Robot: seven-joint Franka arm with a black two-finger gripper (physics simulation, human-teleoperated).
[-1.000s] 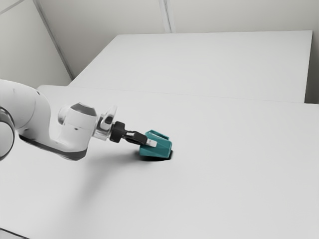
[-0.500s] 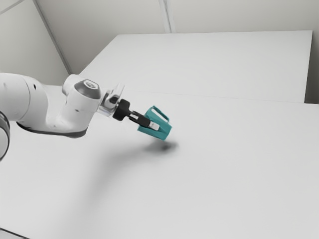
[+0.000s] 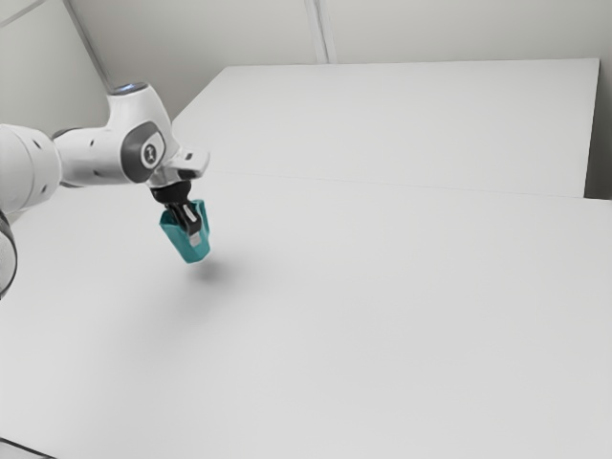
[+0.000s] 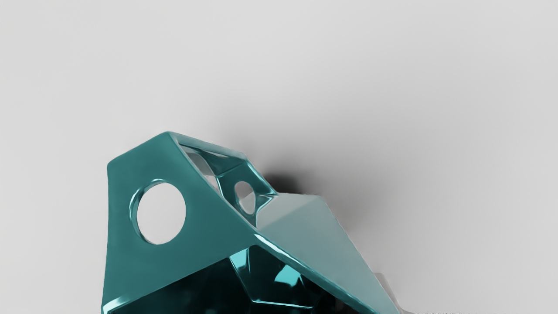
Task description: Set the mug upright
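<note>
In the exterior view my gripper (image 3: 195, 237) points down, shut on the teal angular mug (image 3: 195, 254), with one finger lying over its near side. The mug hangs above the white table, base downward and opening upward, leaning a little; its shadow lies just below, apart from it. The wrist view looks into the dark inside of the mug (image 4: 205, 240), past its rim, with a broad faceted handle section pierced by round holes. The finger on the mug's far side is hidden.
The white table (image 3: 402, 325) stretches broadly to the exterior view's right. Behind it stands a large pale panel (image 3: 402, 124). A dark-edged corner of something (image 3: 24, 451) sits at the lower left of that view.
From lying low on the table, the mug has risen in my gripper, moved toward the exterior view's left and turned with its base downward. My hand has swung from sideways to pointing down.
</note>
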